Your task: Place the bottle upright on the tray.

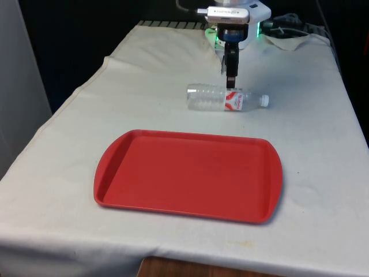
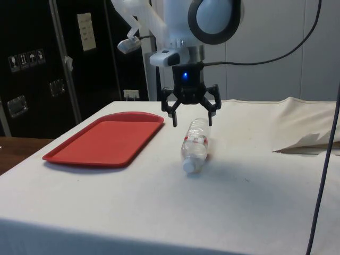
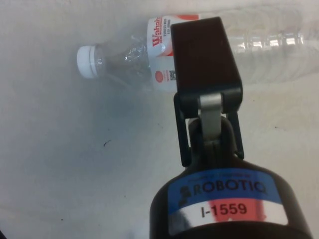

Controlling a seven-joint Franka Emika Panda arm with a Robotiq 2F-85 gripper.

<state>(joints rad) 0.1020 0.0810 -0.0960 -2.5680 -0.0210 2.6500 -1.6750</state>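
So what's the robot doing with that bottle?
The robot's hand is open and hanging just above a clear plastic bottle that lies on its side on the white cloth. It has not grabbed it yet. The bottle has a white cap and a red and white label. A red tray sits empty nearby, and that is where the bottle should end up standing.

Even overhead light washes my white cloth-covered table [image 1: 144, 75]; soft shadow pools beside the clear plastic bottle [image 2: 195, 143], whose ribs glint.
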